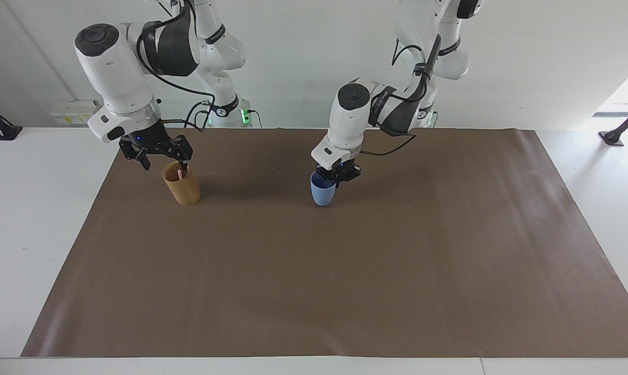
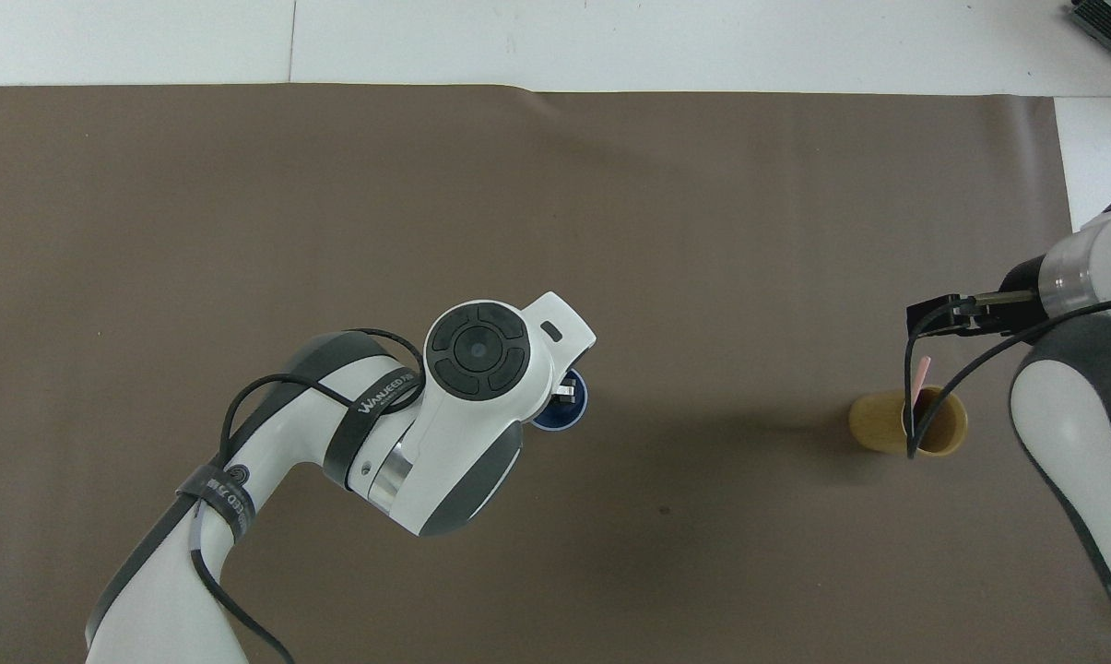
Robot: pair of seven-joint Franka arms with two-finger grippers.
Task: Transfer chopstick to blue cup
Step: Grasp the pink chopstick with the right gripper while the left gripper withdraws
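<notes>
The blue cup (image 1: 322, 194) is low at the brown mat near its middle; it also shows in the overhead view (image 2: 569, 417). My left gripper (image 1: 336, 174) is shut on the cup's rim, one finger inside it. A pale pink chopstick (image 1: 180, 174) leans in the tan wooden holder (image 1: 182, 185) toward the right arm's end. My right gripper (image 1: 163, 159) is open above the holder's mouth, fingers still well over the chopstick's top. In the overhead view the chopstick (image 2: 921, 375) sticks out of the holder (image 2: 873, 422), under the right gripper (image 2: 940, 314).
The brown mat (image 1: 314, 281) covers most of the white table (image 1: 37, 208). The right arm's black cable (image 2: 915, 415) hangs across the holder's mouth in the overhead view.
</notes>
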